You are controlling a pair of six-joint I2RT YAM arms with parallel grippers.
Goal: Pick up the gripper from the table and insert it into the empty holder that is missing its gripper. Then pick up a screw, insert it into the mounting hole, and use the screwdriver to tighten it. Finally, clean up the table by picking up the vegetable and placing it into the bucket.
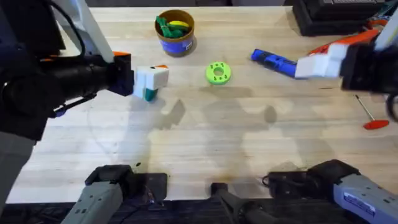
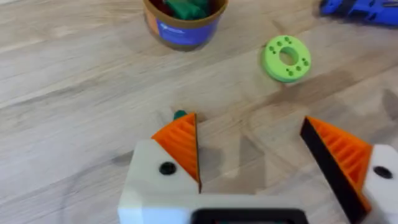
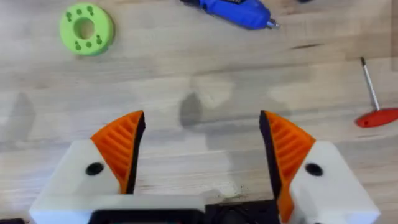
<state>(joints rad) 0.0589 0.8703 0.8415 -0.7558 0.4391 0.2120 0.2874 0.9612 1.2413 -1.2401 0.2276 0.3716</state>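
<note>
— Reading both grippers: left gripper [image 2: 252,165] and right gripper [image 3: 199,155] spread wide, nothing held.
— Task items?
— I see the screwdriver [image 1: 273,61] at two o'clock, the bucket [image 1: 176,33] at twelve, vegetable [image 1: 165,27] inside.

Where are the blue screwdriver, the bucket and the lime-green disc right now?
blue screwdriver [image 1: 273,61]: overhead view, middle of its body.
bucket [image 1: 176,45]: overhead view, blue side wall under the rim.
lime-green disc [image 1: 217,73]: overhead view, its ring face.
</note>
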